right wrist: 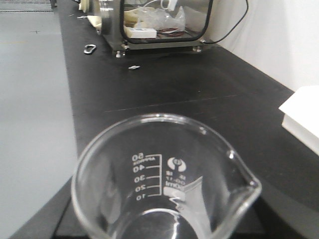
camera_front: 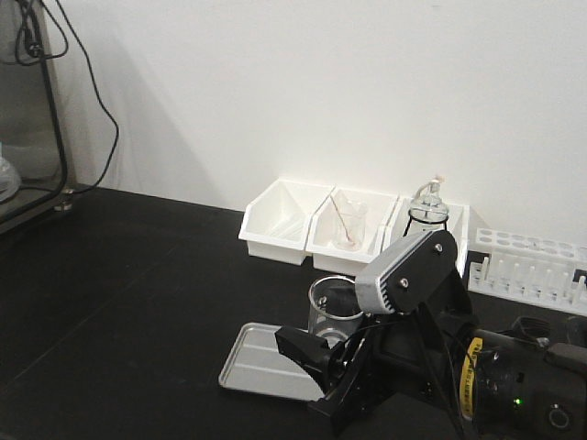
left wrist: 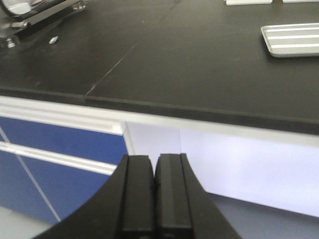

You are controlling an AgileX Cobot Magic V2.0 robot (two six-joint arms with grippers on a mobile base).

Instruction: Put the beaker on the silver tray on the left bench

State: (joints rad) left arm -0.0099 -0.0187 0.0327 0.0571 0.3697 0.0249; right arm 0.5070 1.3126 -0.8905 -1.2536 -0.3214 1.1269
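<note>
Right gripper (camera_front: 323, 348) is clamped on the beaker (camera_front: 336, 304), keeping it upright and high, short of the tray, by the desk's (camera_front: 138, 275) front edge, presumably to set it down flat, while the left gripper (left wrist: 154, 199) hangs closed and empty, out of the way.

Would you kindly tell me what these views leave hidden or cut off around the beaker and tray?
Front view: the base of the beaker is hidden by the right gripper.
Right wrist view: the beaker base is cut off by the bottom edge, and the gripper fingers show only as dark blurs on both sides of it.
Left wrist view: the silver tray is cut off by the right edge, and the beaker is not in view.
</note>
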